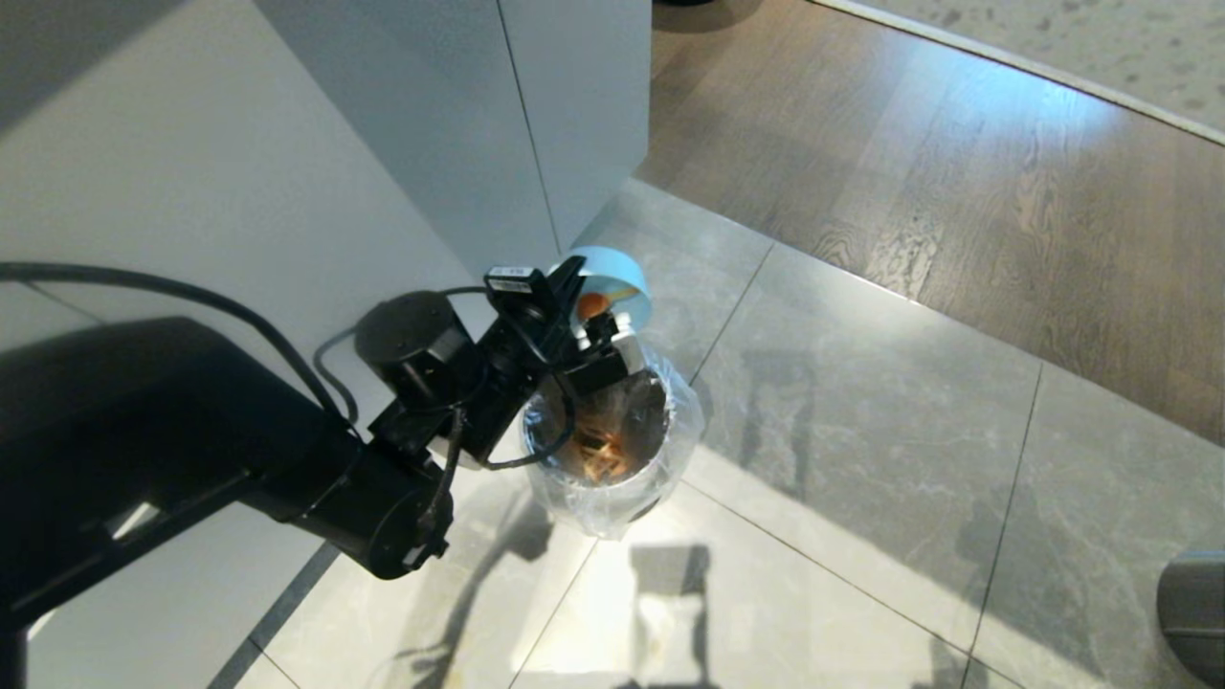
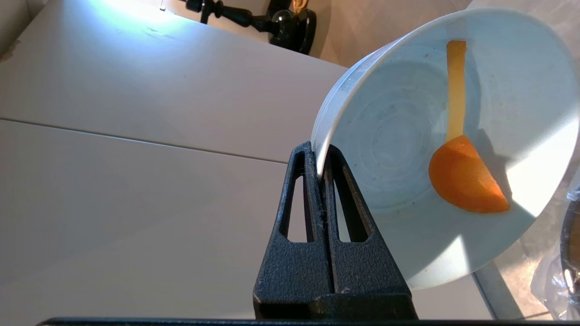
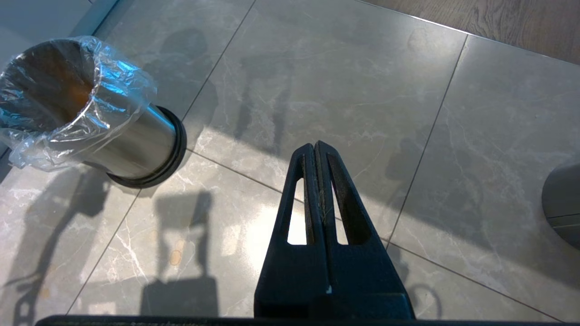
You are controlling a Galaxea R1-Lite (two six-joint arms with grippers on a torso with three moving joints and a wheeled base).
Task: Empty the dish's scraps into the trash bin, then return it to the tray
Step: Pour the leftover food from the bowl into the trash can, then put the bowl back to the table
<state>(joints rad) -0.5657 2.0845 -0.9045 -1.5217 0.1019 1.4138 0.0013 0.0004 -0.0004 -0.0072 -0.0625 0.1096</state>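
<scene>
Check the left gripper (image 2: 321, 170) first: its fingers are clamped on the rim of the dish (image 2: 435, 149), one inside the wall and one outside. You see the dish tipped steeply on edge, its open side turned toward the trash bin (image 1: 612, 440). In the head view the dish sits above the far rim of the bin, with the gripper between dish and bin mouth.

The scraps (image 2: 466, 176) are in the dish: one orange carrot piece low on the tilted wall, with a thin pale-yellow stick (image 2: 455, 90) running up from it. Neither has reached the rim.

Note the bin's plastic liner (image 3: 113, 95), folded out over the metal wall. Brownish matter shows at the bottom of the bin. The bin stands on the tiled floor (image 1: 861, 402), close beside the white cabinet (image 1: 239, 191) on the left. To the right and near side, the tile is open; wooden flooring (image 1: 957, 172) begins farther off.

The right gripper (image 3: 316, 147) hangs over bare tile to the right of the bin, fingers closed on nothing.

The tray is in none of the views.
</scene>
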